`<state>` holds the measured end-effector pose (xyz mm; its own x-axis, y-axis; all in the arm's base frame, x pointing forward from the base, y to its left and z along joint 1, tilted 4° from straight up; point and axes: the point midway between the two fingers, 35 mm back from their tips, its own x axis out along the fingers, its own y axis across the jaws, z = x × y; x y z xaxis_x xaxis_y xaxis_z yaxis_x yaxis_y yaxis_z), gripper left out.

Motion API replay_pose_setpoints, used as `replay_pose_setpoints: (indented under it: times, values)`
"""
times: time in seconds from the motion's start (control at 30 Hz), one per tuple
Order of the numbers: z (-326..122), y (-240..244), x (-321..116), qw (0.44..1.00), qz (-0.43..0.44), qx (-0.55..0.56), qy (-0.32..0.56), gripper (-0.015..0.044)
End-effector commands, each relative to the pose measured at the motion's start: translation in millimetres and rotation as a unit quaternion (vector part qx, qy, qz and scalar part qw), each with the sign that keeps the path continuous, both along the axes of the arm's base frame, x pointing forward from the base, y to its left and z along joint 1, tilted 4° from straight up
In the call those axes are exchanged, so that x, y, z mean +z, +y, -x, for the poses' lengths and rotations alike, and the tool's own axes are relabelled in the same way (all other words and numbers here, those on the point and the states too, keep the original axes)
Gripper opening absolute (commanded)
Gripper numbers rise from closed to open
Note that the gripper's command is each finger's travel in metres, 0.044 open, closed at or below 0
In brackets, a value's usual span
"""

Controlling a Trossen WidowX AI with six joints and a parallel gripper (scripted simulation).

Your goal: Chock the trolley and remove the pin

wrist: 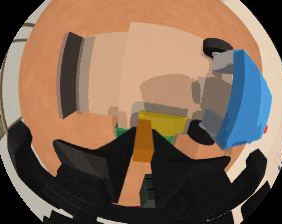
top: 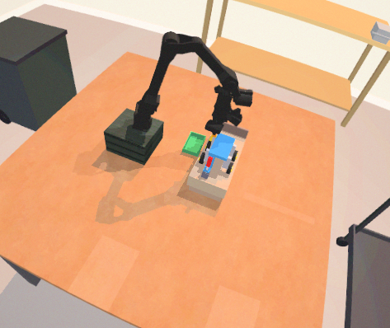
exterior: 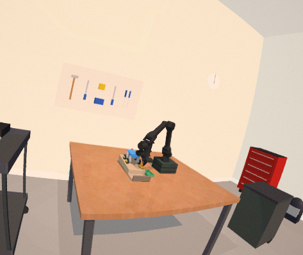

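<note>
A blue trolley (top: 223, 146) (exterior: 132, 153) (wrist: 249, 100) with black wheels stands on the beige ramp (top: 219, 182) (wrist: 102, 75). The red-headed stop pin (top: 209, 161) (wrist: 265, 129) is at its uphill end. My gripper (top: 213, 130) (wrist: 142, 131) is shut on the orange handle of the yellow chock (exterior: 141, 166) (wrist: 167, 124). The chock is at the ramp's tray-side edge, just downhill of the near wheel (wrist: 200, 132). A very small gap seems to show between them; contact is unclear. The chock's rubber base is hidden. The green tray (top: 194, 143) (exterior: 150, 173) (wrist: 121, 132) is beside the ramp and empty.
A raised dark end wall (top: 237, 130) (wrist: 68, 75) closes the ramp's downhill end. The arm's dark base block (top: 133, 138) (exterior: 164, 166) stands beyond the tray. A shelf, a cart and a dark cabinet stand around the table.
</note>
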<state>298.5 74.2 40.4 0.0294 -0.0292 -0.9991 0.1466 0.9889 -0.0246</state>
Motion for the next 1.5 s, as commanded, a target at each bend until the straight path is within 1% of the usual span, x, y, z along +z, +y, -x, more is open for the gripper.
replay_pose_setpoints:
  times: [0.0, 0.3, 0.6, 0.83, 0.97, 1.47]
  values:
    - [1, -5, 0, 1.0, 0.003, 0.002, -0.001, 0.0]
    - [2, -13, 1, 1.0, 0.003, 0.002, -0.001, 0.0]
    - [1, -9, 1, 1.0, 0.0, 0.001, -0.001, 0.0]
    - [1, -9, 1, 1.0, 0.0, 0.001, -0.001, 0.0184]
    - [1, -9, 2, 1.0, 0.0, 0.001, -0.001, 0.019]
    - [4, -6, 52, 1.0, 0.003, 0.002, -0.001, 0.019]
